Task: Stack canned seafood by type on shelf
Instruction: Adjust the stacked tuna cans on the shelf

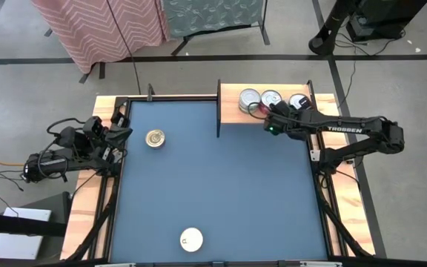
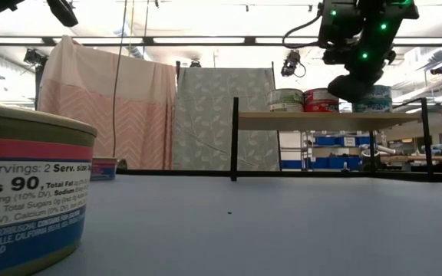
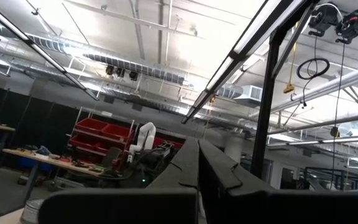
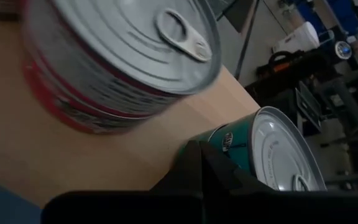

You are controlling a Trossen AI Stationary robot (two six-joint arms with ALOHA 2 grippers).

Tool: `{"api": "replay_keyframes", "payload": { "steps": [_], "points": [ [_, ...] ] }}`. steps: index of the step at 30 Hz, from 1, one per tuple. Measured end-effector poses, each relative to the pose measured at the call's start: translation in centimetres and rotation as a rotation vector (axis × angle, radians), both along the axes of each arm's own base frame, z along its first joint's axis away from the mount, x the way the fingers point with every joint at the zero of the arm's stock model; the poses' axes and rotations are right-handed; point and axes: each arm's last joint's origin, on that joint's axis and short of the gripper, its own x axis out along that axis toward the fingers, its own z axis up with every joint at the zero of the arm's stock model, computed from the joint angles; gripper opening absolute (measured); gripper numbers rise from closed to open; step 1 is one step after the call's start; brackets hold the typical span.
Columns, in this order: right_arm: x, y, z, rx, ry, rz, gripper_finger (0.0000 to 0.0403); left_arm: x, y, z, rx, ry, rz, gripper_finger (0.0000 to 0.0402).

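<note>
My right gripper (image 1: 271,113), fingers closed on nothing, pushes against the teal tin on the light-wood shelf (image 1: 232,110) at the table's one o'clock corner, nudging it into place by my reckoning. The shelf holds a red-labelled tin (image 4: 114,59), a teal tin (image 4: 272,152) and others. Next calls for fetching the gold-lidded tin (image 1: 154,138) at ten o'clock or the white-lidded tin (image 1: 191,239) at six. My left gripper (image 1: 122,134) waits closed and empty at nine.
</note>
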Motion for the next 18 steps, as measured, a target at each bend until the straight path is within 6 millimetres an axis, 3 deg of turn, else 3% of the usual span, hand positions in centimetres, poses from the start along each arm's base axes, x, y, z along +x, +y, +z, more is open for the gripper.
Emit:
{"api": "replay_keyframes", "payload": {
  "steps": [12,18],
  "points": [
    [-1.3,-0.5,-0.1,-0.014,0.012,-0.118,0.0002,0.0,0.0,0.0,0.004,0.001,-0.018,0.0004],
    [0.8,0.7,0.3,0.037,-0.058,0.058,0.0002,0.0,0.0,0.0,0.003,0.001,-0.017,0.0004]
  ]
}}
